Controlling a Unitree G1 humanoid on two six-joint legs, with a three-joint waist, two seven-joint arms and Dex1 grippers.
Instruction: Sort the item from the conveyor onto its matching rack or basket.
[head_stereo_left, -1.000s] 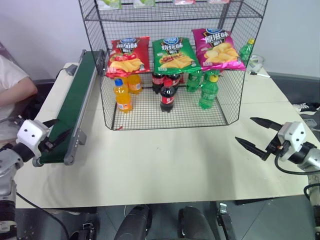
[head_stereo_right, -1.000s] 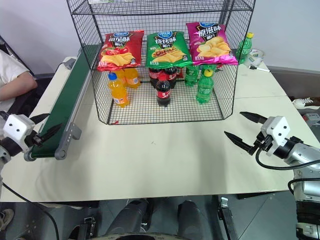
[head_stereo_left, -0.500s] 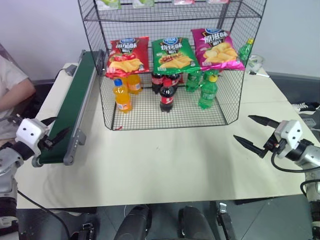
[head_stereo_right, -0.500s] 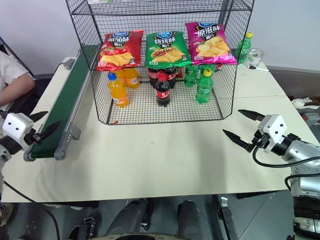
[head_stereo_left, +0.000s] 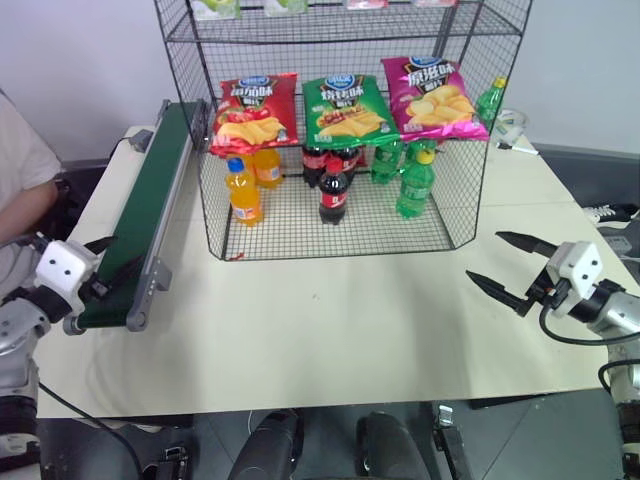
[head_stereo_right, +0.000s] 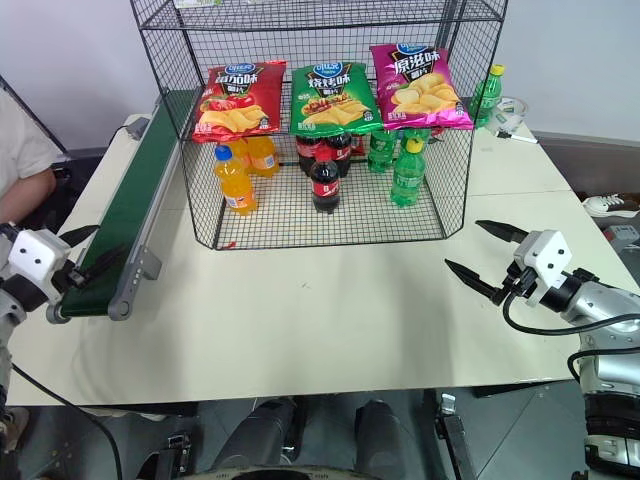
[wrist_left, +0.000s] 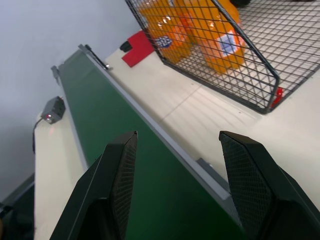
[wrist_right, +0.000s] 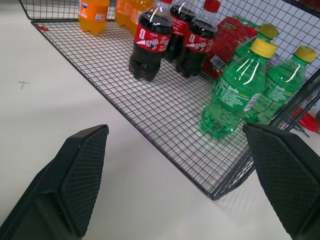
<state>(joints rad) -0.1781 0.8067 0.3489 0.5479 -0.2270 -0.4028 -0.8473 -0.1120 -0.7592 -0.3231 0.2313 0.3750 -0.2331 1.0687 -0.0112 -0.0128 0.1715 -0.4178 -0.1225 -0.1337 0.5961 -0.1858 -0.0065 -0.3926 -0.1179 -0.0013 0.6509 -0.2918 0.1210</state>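
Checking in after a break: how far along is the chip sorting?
Done, it seems: the red bag sits on the rack tier beside the green bag and magenta bag. In hand: nothing; the left gripper at the conveyor end and the right gripper over the table are open. Left: nothing on the belt to sort.

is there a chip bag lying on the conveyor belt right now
No, the dark-green conveyor is bare along its length, and the red chip bag sits up in the wire rack beside the green and magenta bags.
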